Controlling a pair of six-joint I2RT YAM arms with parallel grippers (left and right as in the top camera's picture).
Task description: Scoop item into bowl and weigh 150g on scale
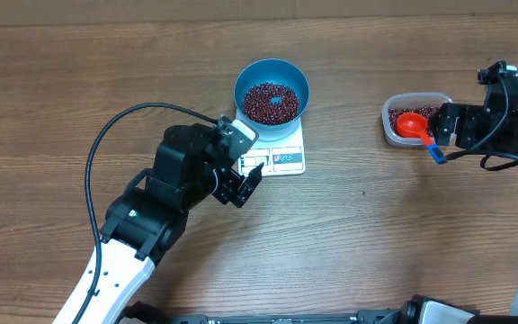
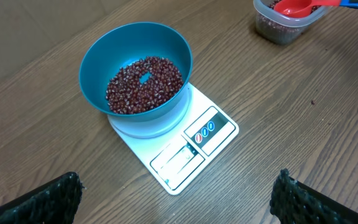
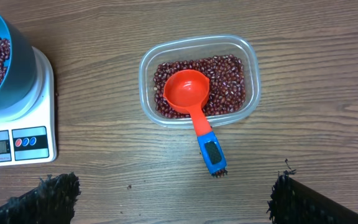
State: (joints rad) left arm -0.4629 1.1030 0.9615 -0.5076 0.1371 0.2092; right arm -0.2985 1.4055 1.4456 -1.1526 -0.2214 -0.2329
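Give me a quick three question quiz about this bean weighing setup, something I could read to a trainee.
1. True or false: the blue bowl of red-brown beans sits on the white scale.
2. Where does the cup of the red scoop rest? A: in the clear tub. B: on the scale. C: inside the bowl.
3. Fill in: the left gripper and the right gripper both stand ___.
Key: 1 true; 2 A; 3 open.

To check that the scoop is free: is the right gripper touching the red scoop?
Apart. The right wrist view shows the red scoop resting in the tub, with bare table between its handle and the open right gripper.
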